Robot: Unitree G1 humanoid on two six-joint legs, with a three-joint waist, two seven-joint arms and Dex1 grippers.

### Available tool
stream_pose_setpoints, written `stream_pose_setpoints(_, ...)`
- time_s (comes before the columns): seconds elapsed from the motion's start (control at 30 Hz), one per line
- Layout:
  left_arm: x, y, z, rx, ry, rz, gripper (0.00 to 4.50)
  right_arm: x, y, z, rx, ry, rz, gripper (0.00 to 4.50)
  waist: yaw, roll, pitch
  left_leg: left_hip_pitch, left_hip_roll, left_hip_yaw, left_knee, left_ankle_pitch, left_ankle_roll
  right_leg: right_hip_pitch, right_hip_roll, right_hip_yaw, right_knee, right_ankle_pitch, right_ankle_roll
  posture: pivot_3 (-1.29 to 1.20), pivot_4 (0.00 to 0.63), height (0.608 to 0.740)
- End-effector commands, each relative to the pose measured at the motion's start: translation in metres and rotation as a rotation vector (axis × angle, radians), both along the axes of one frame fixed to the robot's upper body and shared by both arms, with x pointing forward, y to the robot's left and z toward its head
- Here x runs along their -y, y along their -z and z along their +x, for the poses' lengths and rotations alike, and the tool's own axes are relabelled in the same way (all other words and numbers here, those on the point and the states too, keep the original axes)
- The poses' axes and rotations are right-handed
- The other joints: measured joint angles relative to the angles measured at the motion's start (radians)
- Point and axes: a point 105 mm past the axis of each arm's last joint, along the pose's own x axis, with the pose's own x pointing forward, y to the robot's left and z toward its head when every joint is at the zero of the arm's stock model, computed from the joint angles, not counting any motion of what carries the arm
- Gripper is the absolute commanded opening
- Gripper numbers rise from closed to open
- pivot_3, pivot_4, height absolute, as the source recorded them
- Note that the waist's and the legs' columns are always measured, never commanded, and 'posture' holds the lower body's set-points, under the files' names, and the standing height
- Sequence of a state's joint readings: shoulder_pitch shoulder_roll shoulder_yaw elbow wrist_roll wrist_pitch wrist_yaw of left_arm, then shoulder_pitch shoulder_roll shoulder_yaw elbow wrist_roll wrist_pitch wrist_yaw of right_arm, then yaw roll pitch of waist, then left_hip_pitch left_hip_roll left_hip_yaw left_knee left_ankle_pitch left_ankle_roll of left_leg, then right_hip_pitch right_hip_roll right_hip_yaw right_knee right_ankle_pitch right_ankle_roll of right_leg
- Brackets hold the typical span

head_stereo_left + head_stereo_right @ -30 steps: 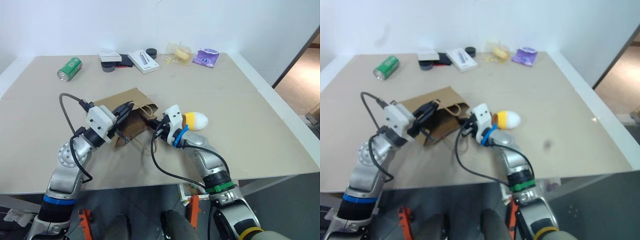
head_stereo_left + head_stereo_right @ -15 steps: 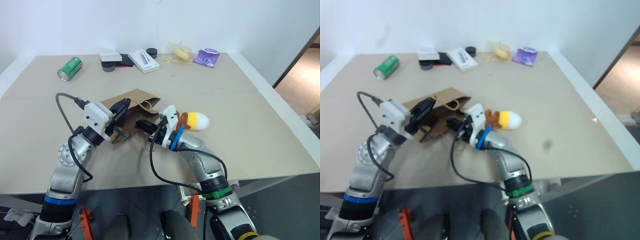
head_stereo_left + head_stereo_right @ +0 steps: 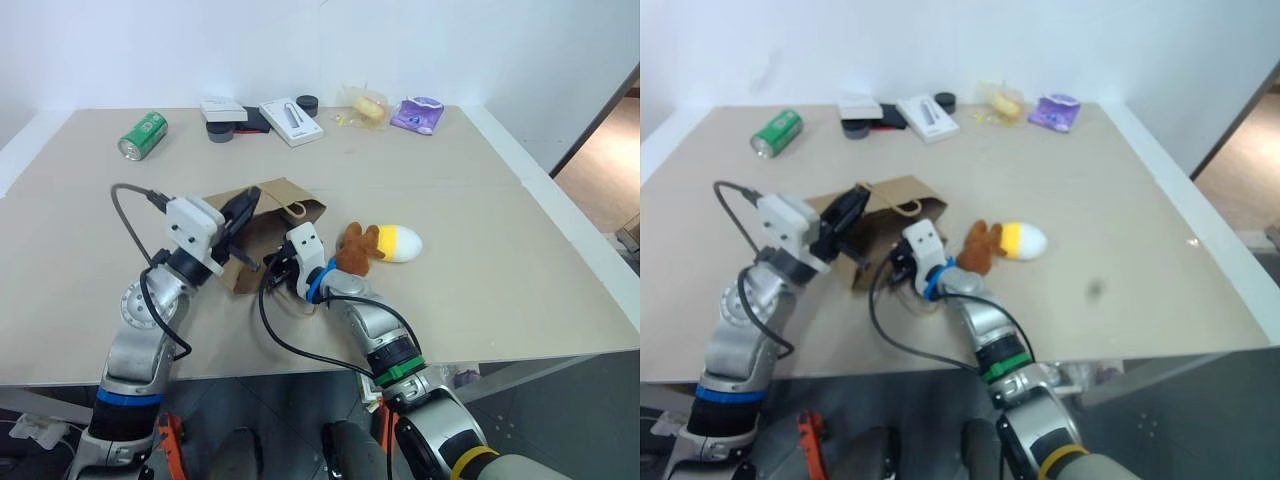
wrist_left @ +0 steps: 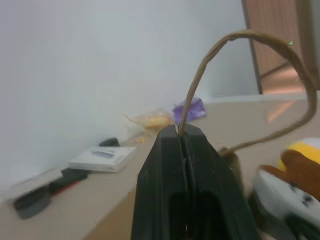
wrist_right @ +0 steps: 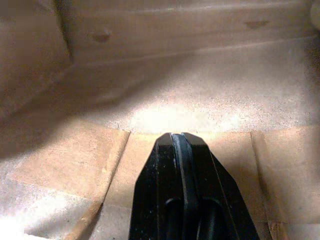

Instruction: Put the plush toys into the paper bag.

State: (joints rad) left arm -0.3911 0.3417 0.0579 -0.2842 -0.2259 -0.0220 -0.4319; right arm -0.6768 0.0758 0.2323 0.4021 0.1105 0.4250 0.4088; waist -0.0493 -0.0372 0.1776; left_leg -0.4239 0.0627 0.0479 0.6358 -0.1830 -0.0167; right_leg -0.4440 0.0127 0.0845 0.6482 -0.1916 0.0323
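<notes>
Bag: I see the paper bag (image 3: 262,215) lying on its side on the bench (image 3: 480,260), near the front edge, its mouth facing the toys.
Left fingers: the left gripper (image 4: 185,137) has its fingers pressed together on one handle (image 4: 240,60) of the bag; in the left wrist view the twisted loop rises from between the tips and arcs over. From the head camera I read the upper lip of the bag as lifted by that grip.
Right fingers: the right gripper (image 5: 176,142) has its fingers fully together with nothing between them. In the right wrist view brown paper walls and a folded seam surround the tips, so they sit inside the bag's mouth.
Brown toy: the brown plush (image 3: 357,248) lies on the bench just outside the bag's mouth, beside the right wrist.
Egg toy: the white egg (image 3: 402,242), yellow at the end toward the brown plush, lies touching it on the side away from the bag. Both toys are outside the bag.
Second handle: a loop (image 3: 297,212) lies along the bag's far edge; it is small in my view, so I may be misreading it.
Far bench: green can (image 3: 141,135), white box (image 3: 291,120), wrapped yellow item (image 3: 366,104), purple pouch (image 3: 415,114), all well apart from the bag.
</notes>
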Motion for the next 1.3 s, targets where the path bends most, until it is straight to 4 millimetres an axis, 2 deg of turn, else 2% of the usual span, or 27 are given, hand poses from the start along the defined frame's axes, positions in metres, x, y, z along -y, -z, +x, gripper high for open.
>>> stream_pose_setpoints(0.03,-0.007,-0.038,-0.013,0.153,-0.037,-0.032,0.00,0.005,0.008,-0.002,-0.030,0.010,-0.039,0.06,0.000,0.000,0.000,0.000,0.000,0.000,0.000,0.000,0.000,0.000,0.000,0.000,0.000,0.000,0.000,0.00,0.150,0.740)
stream_pose_setpoints(0.17,-0.012,-0.057,-0.017,0.233,-0.075,-0.048,0.00,0.007,0.010,-0.003,-0.042,0.009,-0.053,0.06,0.000,0.000,0.000,0.000,0.000,-0.001,0.000,0.000,0.000,0.000,0.000,0.000,0.000,0.000,0.000,0.00,0.150,0.740)
stream_pose_setpoints(0.37,-0.020,-0.063,-0.016,0.257,-0.112,-0.061,0.00,0.007,0.007,-0.003,-0.041,0.010,-0.044,0.06,0.000,0.000,0.000,0.000,0.000,-0.001,0.000,0.000,0.000,0.000,0.000,-0.001,0.000,0.000,0.000,0.00,0.150,0.740)
stream_pose_setpoints(0.43,-0.019,-0.058,-0.014,0.238,-0.110,-0.050,0.00,0.006,0.006,-0.003,-0.041,0.007,-0.037,0.06,0.000,0.000,0.000,0.000,0.000,-0.001,0.000,0.000,0.000,0.000,0.000,-0.001,0.000,0.000,0.000,0.00,0.150,0.740)
stream_pose_setpoints(0.5,-0.017,-0.042,-0.009,0.178,-0.098,-0.040,0.00,0.004,-0.002,-0.004,-0.008,-0.010,-0.001,0.06,0.000,0.000,0.000,0.000,0.000,-0.001,0.000,0.000,0.000,0.000,0.000,-0.001,0.000,0.000,0.000,0.00,0.150,0.740)
stream_pose_setpoints(0.57,-0.014,-0.027,-0.007,0.129,-0.077,-0.021,0.00,0.002,-0.017,-0.006,0.060,-0.037,0.046,0.06,0.000,0.000,0.000,0.000,0.000,-0.001,0.000,0.000,0.000,0.000,0.000,-0.001,0.000,0.000,0.000,0.00,0.150,0.740)
stream_pose_setpoints(0.7,-0.009,0.000,-0.005,0.033,-0.039,0.016,0.00,0.004,-0.064,-0.018,0.210,-0.139,0.181,0.06,-0.001,0.000,0.001,-0.001,0.000,-0.001,-0.001,0.000,0.000,-0.001,0.000,-0.001,0.000,-0.001,0.001,0.00,0.150,0.740)
stream_pose_setpoints(0.8,-0.010,0.007,-0.006,0.025,-0.038,0.021,0.00,0.016,-0.089,-0.028,0.261,-0.200,0.220,0.95,0.000,0.000,0.001,-0.001,0.000,-0.001,-0.001,0.000,0.000,-0.001,0.000,-0.001,0.000,-0.001,0.000,0.00,0.150,0.740)
stream_pose_setpoints(0.87,-0.012,0.008,-0.006,0.021,-0.042,0.017,0.00,0.029,-0.106,-0.036,0.294,-0.240,0.230,1.77,0.002,0.000,0.001,-0.001,0.000,-0.002,-0.001,0.000,0.000,-0.001,0.000,-0.002,0.000,-0.001,0.000,0.00,0.150,0.740)
stream_pose_setpoints(0.93,-0.012,0.007,-0.006,0.024,-0.044,0.013,0.00,0.044,-0.118,-0.043,0.306,-0.262,0.235,2.74,0.003,0.000,0.001,-0.001,0.000,-0.002,0.000,0.000,0.000,0.000,0.000,-0.002,0.000,-0.001,0.000,0.00,0.150,0.740)
stream_pose_setpoints(1.0,-0.013,0.006,-0.007,0.028,-0.045,0.011,0.00,0.061,-0.123,-0.044,0.301,-0.256,0.218,3.83,0.002,0.000,0.001,-0.001,-0.001,-0.002,0.000,0.000,0.000,0.000,-0.001,-0.002,0.000,-0.001,0.000,0.00,0.150,0.740)
stream_pose_setpoints(1.03,-0.013,0.005,-0.007,0.030,-0.045,0.010,0.00,0.069,-0.123,-0.043,0.291,-0.242,0.204,4.22,0.002,0.000,0.001,-0.001,-0.001,-0.002,0.000,0.000,0.000,0.000,-0.001,-0.002,0.000,-0.001,0.000,0.00,0.150,0.740)
stream_pose_setpoints(1.07,-0.013,0.005,-0.007,0.032,-0.045,0.010,0.00,0.079,-0.121,-0.039,0.285,-0.208,0.169,4.38,0.002,0.000,0.001,-0.001,-0.001,-0.002,0.000,0.000,0.000,0.000,0.000,-0.002,0.000,-0.001,0.000,0.00,0.150,0.740)
stream_pose_setpoints(1.17,-0.012,0.004,-0.008,0.037,-0.046,0.010,0.00,0.112,-0.100,-0.023,0.213,-0.075,-0.004,4.38,0.002,0.000,0.001,-0.001,-0.001,-0.002,0.000,0.000,0.000,0.000,0.000,-0.002,0.000,-0.001,-0.001,0.00,0.150,0.740)
stream_pose_setpoints(1.3,-0.012,0.003,-0.007,0.039,-0.044,0.005,0.00,0.138,-0.079,-0.011,0.069,0.051,-0.081,4.38,-0.001,0.000,0.001,-0.001,-0.001,-0.002,-0.001,0.000,0.000,0.000,0.000,-0.001,0.000,-0.001,-0.001,0.00,0.150,0.740)
